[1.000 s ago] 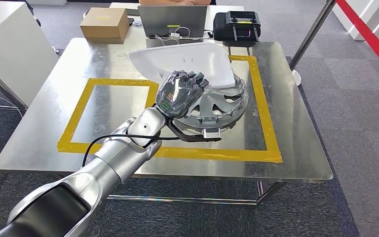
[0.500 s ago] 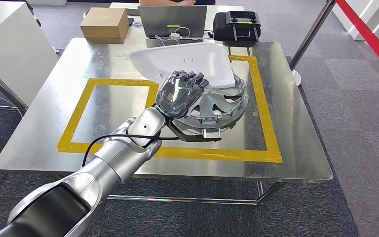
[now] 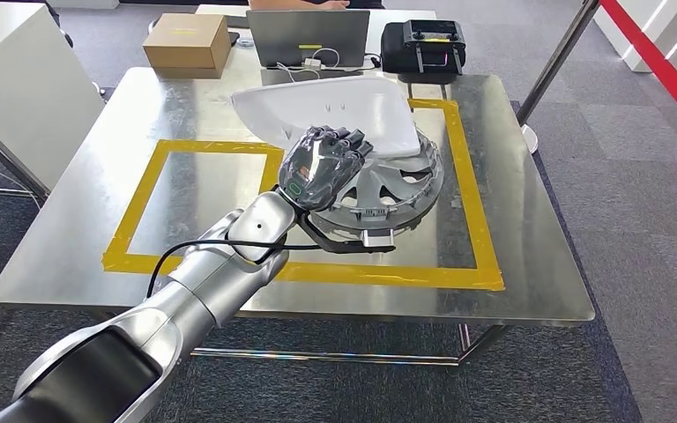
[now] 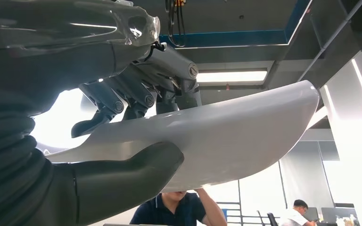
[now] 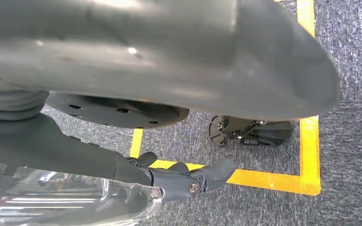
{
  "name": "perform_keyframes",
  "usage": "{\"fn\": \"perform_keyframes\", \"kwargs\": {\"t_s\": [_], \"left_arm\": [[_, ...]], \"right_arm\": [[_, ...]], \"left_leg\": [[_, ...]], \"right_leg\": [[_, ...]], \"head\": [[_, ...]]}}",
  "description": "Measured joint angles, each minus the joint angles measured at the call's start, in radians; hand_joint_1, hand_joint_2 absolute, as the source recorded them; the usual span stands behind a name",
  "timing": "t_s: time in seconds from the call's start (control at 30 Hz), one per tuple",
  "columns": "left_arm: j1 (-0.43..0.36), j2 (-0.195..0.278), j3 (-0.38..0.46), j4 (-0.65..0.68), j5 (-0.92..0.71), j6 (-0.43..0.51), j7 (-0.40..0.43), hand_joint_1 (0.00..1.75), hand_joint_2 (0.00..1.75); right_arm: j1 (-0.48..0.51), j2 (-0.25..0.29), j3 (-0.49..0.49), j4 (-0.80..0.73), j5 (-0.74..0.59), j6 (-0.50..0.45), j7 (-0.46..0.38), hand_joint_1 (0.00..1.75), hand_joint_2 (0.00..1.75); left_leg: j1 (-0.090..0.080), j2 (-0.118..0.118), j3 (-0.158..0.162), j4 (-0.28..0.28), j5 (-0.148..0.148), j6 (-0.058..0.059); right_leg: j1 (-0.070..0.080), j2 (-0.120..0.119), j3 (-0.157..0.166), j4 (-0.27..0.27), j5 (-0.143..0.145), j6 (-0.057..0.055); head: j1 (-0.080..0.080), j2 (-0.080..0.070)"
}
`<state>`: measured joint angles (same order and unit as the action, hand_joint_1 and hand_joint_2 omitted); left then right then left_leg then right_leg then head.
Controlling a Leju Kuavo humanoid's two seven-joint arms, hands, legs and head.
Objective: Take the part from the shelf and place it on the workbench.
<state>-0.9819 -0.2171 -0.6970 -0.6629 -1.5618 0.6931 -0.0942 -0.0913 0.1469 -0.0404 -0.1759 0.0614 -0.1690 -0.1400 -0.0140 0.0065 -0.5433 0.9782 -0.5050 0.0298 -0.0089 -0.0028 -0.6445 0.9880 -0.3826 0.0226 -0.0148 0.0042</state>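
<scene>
The white part [image 3: 335, 110] sits in the left hand [image 3: 322, 163], thumb [image 4: 122, 176] under it and fingers [image 4: 122, 96] over it, above the workbench [image 3: 79, 176]. A round grey part [image 3: 388, 189] lies just below. The right hand [image 5: 169, 181] hangs with fingers loosely apart, holding nothing.

You stand on dark grey carpet floor [image 3: 635, 220]. A brown cardboard box [image 3: 189, 40] and an open grey laptop [image 3: 308, 37] sit on the far table.
</scene>
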Motion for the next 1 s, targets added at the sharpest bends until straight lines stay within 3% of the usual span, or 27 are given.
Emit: {"fn": "perform_keyframes", "kwargs": {"t_s": [1.0], "left_arm": [[0.000, 0.000, 0.000, 0.000, 0.000, 0.000, 0.000, 1.75, 1.75]], "right_arm": [[0.000, 0.000, 0.000, 0.000, 0.000, 0.000, 0.000, 0.00, 0.00]], "left_leg": [[0.000, 0.000, 0.000, 0.000, 0.000, 0.000]], "right_leg": [[0.000, 0.000, 0.000, 0.000, 0.000, 0.000]], "head": [[0.000, 0.000]]}}
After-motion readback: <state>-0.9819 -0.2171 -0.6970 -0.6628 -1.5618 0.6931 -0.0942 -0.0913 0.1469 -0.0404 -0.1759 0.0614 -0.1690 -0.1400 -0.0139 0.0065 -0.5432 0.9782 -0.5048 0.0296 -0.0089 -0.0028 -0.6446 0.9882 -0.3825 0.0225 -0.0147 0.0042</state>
